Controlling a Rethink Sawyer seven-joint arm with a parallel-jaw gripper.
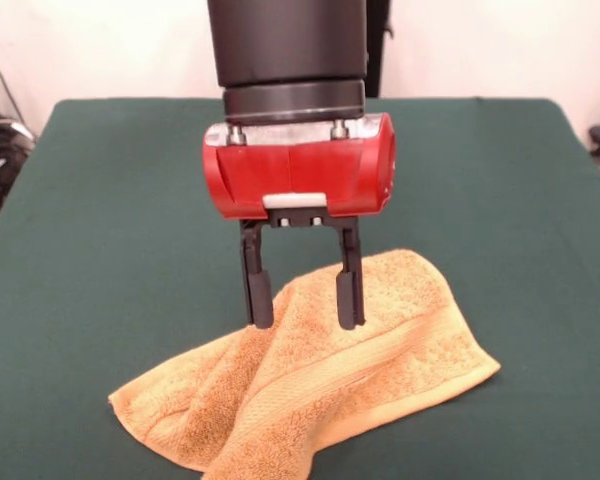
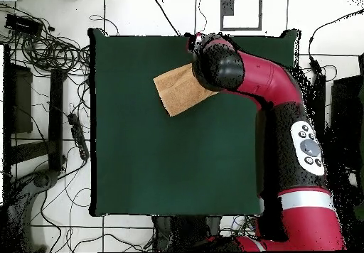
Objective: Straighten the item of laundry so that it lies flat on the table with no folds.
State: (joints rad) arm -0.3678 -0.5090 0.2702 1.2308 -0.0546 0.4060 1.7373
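The orange-tan terry towel (image 1: 320,385) lies rumpled on the dark green table (image 1: 100,250), near the front edge in the front view, with a raised fold running through its middle and a woven band showing. My gripper (image 1: 303,310) hangs open well above the towel, its two black fingers (image 1: 258,290) apart with nothing between them. In the overhead view the towel (image 2: 178,90) shows near the table's top edge, and the arm (image 2: 220,65) covers its right part and hides the gripper.
The red and black arm (image 2: 284,108) reaches over the table's right side in the overhead view. Cables and black gear (image 2: 43,51) lie on the floor to the left of the table (image 2: 163,165).
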